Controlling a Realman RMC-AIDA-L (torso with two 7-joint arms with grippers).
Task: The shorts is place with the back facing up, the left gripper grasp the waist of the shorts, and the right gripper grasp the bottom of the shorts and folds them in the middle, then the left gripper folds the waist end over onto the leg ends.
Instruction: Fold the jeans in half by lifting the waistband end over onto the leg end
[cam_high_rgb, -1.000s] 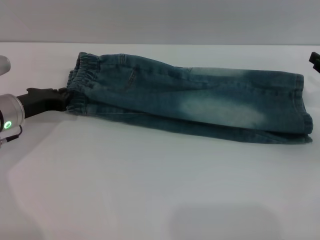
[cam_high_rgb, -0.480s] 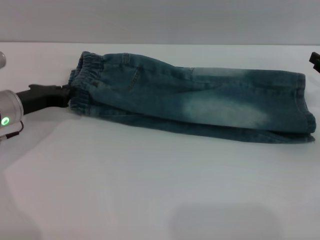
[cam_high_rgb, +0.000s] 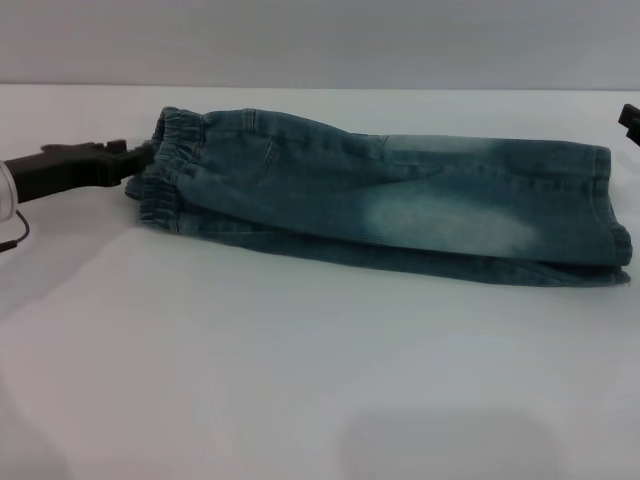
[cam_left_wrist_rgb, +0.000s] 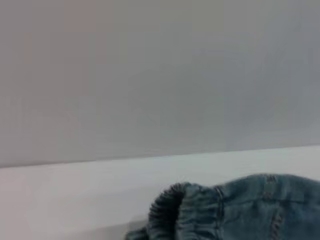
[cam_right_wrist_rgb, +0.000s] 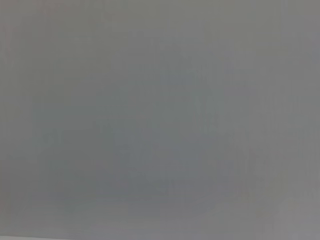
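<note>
Currently the left hand (cam_high_rgb: 140, 158), at frame left, is opening just off the waist (cam_high_rgb: 165, 170) of the shorts (cam_high_rgb: 400, 205) folded lengthwise on the desk (cam_high_rgb: 300, 380); the right hand (cam_high_rgb: 629, 120) sits at the right edge, state indeterminable.

One pair of shorts (cam_high_rgb: 390, 205), two grippers, left gripper (cam_high_rgb: 140, 155), right gripper (cam_high_rgb: 629, 119)

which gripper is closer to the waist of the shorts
Left. The left gripper is right at the waist, at the shorts' elastic end. The right gripper sits far off, beyond the leg ends.
</note>
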